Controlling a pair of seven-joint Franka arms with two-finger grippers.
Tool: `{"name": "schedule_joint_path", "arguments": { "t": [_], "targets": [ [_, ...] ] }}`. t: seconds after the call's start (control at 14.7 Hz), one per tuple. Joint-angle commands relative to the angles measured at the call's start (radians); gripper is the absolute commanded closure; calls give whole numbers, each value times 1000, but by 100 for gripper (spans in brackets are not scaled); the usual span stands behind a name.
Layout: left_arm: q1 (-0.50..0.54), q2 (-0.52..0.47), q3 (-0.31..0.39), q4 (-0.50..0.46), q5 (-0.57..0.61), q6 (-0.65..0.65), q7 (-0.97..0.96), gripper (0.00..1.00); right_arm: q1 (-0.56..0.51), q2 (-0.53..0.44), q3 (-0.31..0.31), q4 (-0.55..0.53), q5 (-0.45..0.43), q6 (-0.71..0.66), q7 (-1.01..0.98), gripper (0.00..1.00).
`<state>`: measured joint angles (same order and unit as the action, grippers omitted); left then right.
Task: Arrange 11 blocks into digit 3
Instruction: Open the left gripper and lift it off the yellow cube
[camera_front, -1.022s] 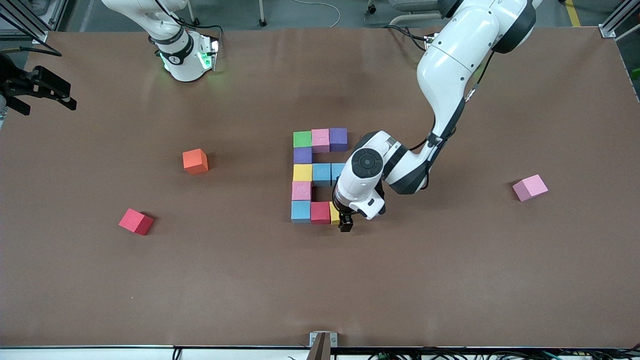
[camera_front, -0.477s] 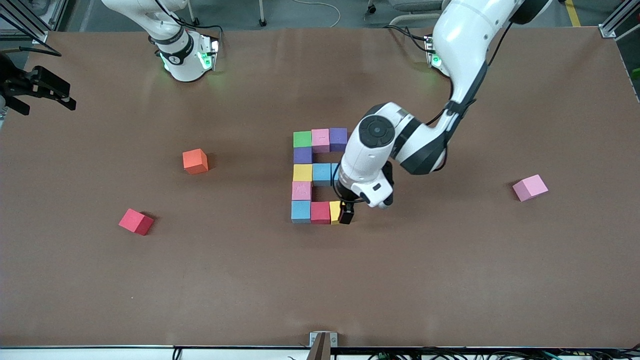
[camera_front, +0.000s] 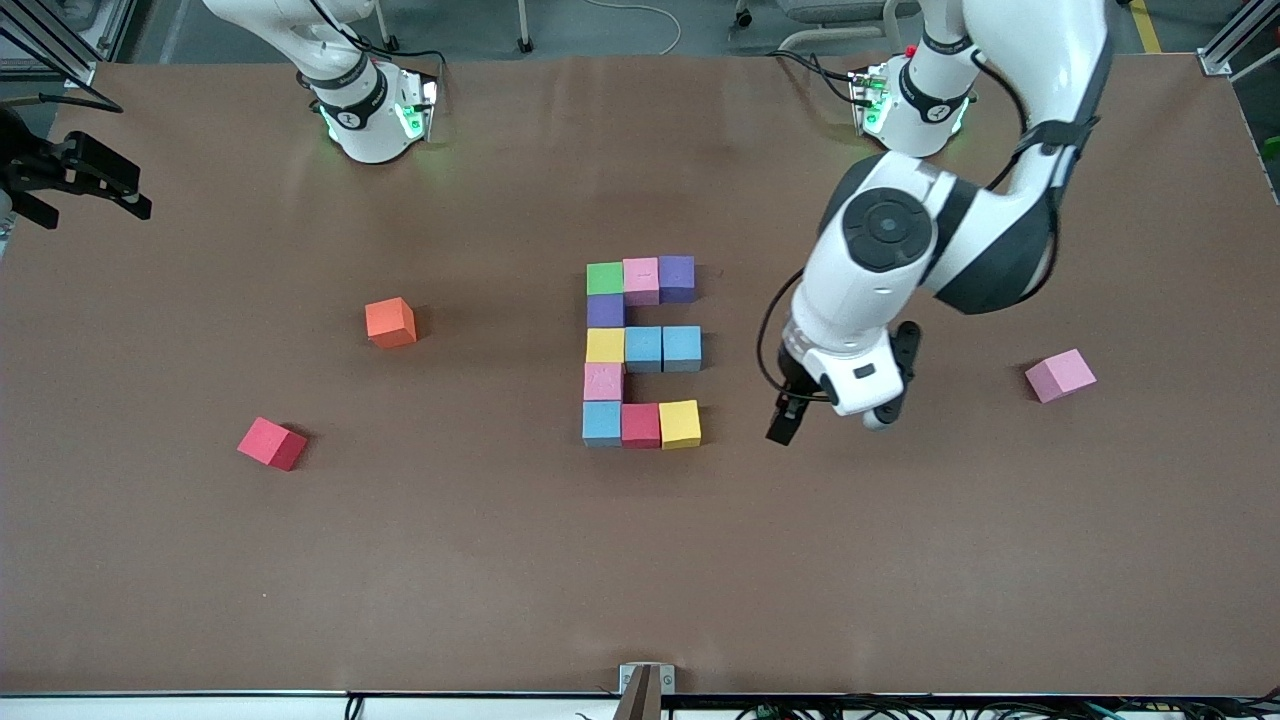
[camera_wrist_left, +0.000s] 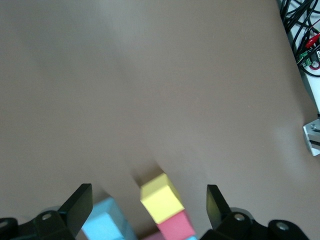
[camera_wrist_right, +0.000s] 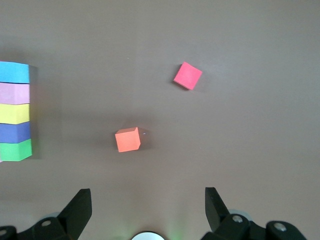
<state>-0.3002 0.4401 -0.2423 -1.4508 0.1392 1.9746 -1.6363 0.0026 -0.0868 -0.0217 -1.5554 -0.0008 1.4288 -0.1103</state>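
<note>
R wrist view: orange cube and red cube apart on table; fingers spread, apparently empty.

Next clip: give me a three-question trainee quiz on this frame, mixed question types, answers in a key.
1. True or false: the left gripper holds a cube.
2. Multiple choice: the yellow cube at the open end of the figure's bar nearest the front camera touches which cube? A) red cube B) green cube C) orange cube
3. How many loose cubes lie apart from the figure?

Key:
1. False; its fingers are apart and empty.
2. A
3. Three: the orange cube, the loose red cube and the loose pink cube.
</note>
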Motion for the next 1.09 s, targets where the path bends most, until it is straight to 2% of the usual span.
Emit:
{"name": "schedule_joint_path", "arguments": {
  "t": [0.0,0.34,0.61,1.02],
  "targets": [
    [45,-67,-3,3,11,-100,178,0,-18,-18,17,-11,-22,-27,-6,0],
    [133,-152,-2,3,16,-238,511,0,-35,-18,2,-17,41,-39,3,0],
    [173,-218,11,3,19,-335,784,0,-33,-19,0,-17,42,-33,-2,0],
    [220,-273,9,3,5,-414,999,0,-24,-19,9,-17,27,-24,-8,0]
  ]
}}
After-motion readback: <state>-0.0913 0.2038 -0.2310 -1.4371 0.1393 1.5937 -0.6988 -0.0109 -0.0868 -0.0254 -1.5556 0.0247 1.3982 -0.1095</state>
